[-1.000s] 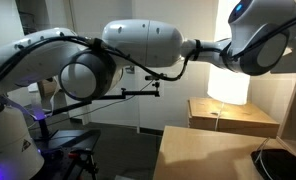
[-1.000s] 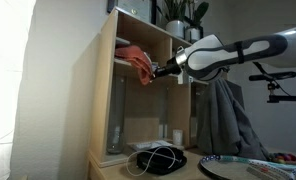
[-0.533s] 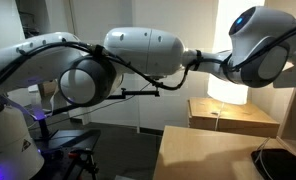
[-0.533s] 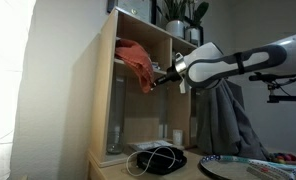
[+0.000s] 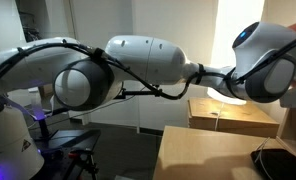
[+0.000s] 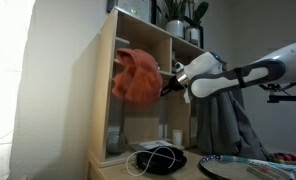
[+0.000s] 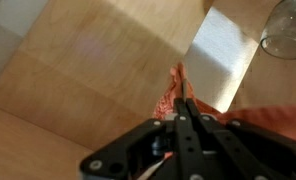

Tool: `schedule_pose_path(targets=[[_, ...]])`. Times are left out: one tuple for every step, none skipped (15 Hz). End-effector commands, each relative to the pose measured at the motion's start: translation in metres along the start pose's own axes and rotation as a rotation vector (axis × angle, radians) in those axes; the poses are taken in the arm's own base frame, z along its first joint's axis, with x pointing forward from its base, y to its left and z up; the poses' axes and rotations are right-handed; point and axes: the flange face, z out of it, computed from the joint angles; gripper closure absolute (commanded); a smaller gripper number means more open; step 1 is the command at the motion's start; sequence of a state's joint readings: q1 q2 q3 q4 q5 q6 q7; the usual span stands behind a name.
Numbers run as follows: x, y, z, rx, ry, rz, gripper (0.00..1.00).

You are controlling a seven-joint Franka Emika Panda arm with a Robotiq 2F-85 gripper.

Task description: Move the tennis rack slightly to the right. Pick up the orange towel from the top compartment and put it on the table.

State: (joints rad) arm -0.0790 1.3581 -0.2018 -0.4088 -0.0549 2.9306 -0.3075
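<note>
Hand (image 6: 171, 86) clamped on rust-orange cloth towel (image 6: 138, 78), held clear of top compartment of pale wooden shelf (image 6: 103, 100), high above shelf-side edge of light tan wooden worktop (image 6: 106, 168). Pinched at one edge, likely so folds hang free.

The arm (image 5: 143, 58) is built of glossy white, rounded shells with dark grey rings at the joints, as both exterior views show. A thin black cable (image 5: 153, 88) loops along its outside. One joint shell carries a blue light (image 5: 246, 33). The gripper (image 7: 184, 110) is matte black, with narrow straight fingers (image 7: 191, 130) on a dark body
</note>
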Motion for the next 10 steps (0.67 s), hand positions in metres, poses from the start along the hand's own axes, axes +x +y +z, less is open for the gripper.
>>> schedule_pose_path(targets=[[0.007, 0.003, -0.003, 0.021, -0.004, 0.008, 0.97], [0.016, 0.005, -0.008, 0.045, 0.029, 0.032, 0.97], [0.024, 0.005, -0.012, 0.060, 0.054, 0.056, 0.97], [0.034, 0.009, -0.019, 0.083, 0.089, 0.084, 0.97], [0.043, 0.013, -0.025, 0.098, 0.122, 0.107, 0.97], [0.054, 0.015, -0.030, 0.119, 0.149, 0.118, 0.97], [0.062, 0.020, -0.036, 0.130, 0.179, 0.123, 0.97], [0.069, 0.027, -0.041, 0.138, 0.205, 0.131, 0.97], [0.075, 0.032, -0.046, 0.147, 0.227, 0.137, 0.98], [0.081, 0.038, -0.051, 0.157, 0.246, 0.140, 0.98]])
